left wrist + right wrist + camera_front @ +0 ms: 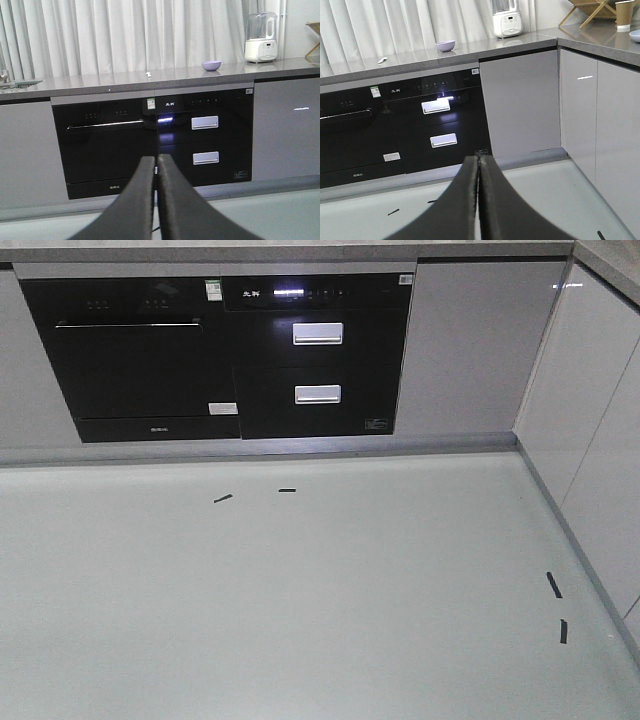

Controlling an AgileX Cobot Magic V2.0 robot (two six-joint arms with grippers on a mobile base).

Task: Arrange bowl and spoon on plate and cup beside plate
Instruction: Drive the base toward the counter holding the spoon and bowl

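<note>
my left tool (156, 159) & right tool (478, 159) closed, empty; bowl (211, 65) far off on bench (100, 83): approach 1st, open b4 reaching.

Pale grey floor (300, 620); black built-in oven (140, 360); grey countertop (125, 82); white curtains (125, 35) behind.

Black oven (140, 350) beyond grey floor (300, 620) — tape strips (222, 498) on it
</note>
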